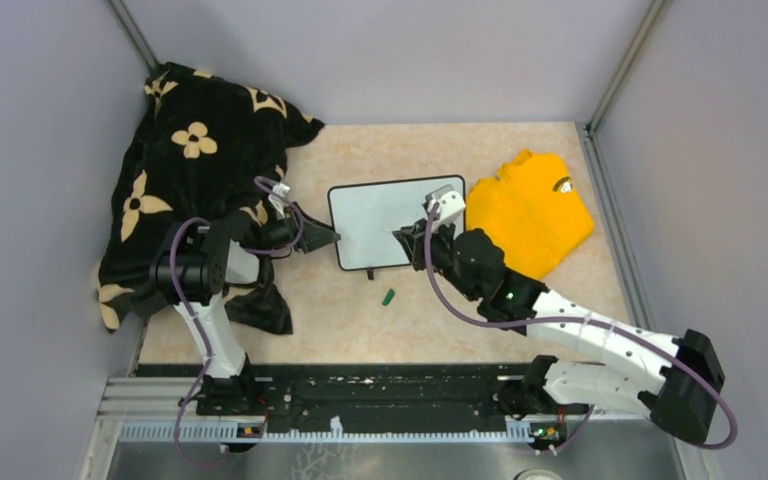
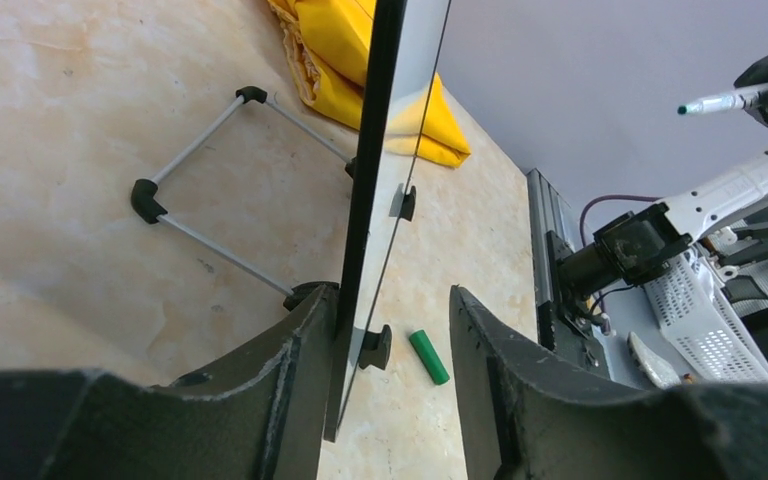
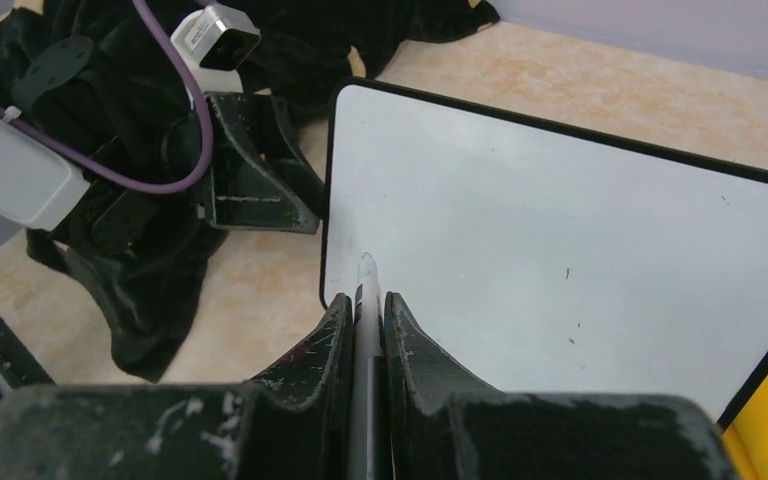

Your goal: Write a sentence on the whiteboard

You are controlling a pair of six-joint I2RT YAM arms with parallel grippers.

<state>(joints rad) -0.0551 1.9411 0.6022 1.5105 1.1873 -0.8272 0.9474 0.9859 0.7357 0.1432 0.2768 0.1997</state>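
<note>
whiteboard [image 3: 560,250]: smooth glossy face, plastic-looking frame | tabletop [image 1: 340,322]: polished marbled stone look | blanket [image 1: 185,185]: plush black cloth | shirt [image 1: 530,215]: matt yellow cloth | pen [image 3: 366,300]: smooth plastic

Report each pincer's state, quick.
Left pincer: open, straddling the whiteboard edge, not clamped yet.
Right pincer: shut on the marker.

We record a beige marbled table [image 1: 520,150] bearing the whiteboard [image 1: 380,215], its left edge at the left gripper [image 1: 328,238]. A black flower-patterned cloth [image 1: 190,160] lies left of that gripper. A yellow garment [image 1: 535,215] lies right of the right gripper [image 1: 408,233], and a green cap [image 1: 388,297] lies just below the whiteboard.
</note>
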